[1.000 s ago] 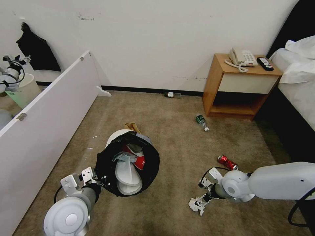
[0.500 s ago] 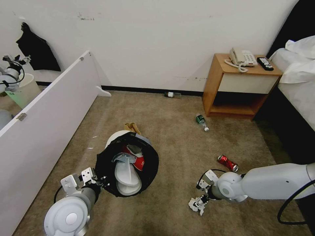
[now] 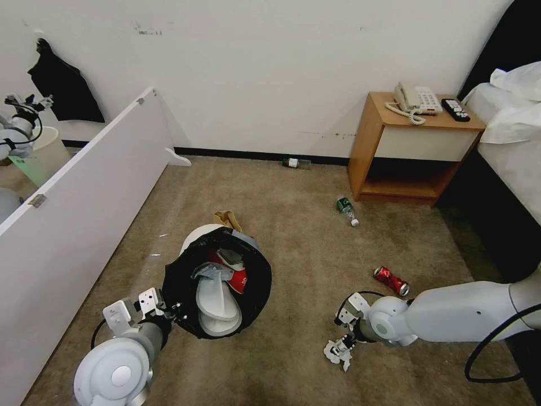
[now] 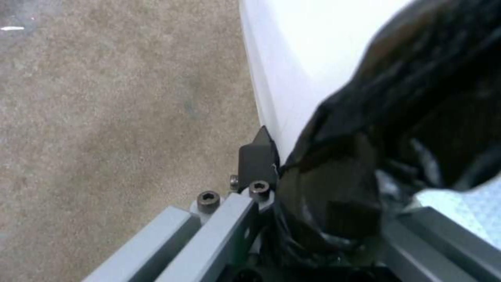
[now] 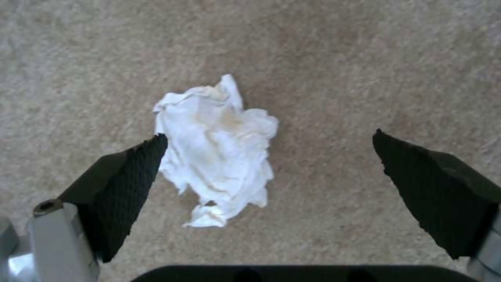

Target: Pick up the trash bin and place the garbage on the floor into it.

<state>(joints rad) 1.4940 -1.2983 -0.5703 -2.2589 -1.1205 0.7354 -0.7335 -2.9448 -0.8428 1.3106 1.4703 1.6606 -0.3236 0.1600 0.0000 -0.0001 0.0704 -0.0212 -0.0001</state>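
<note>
Here, green-labelled bottle (image 3: 346, 209) lies, writing unreadable.

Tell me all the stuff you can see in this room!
trash bin: one, white with black bag, held above the floor
slippers: white, in the bin
tissue: one, white, on the carpet
can: one, red, on the carpet
bottles: two, green-labelled, one mid-carpet, one by the wall
paper bag: one, brown, behind the bin
nightstand: one, wooden, holding a phone and a remote
bed: one, white sheets, far right
left gripper: fingers clamped on the bin's rim
right gripper: fingers open over the tissue
</note>
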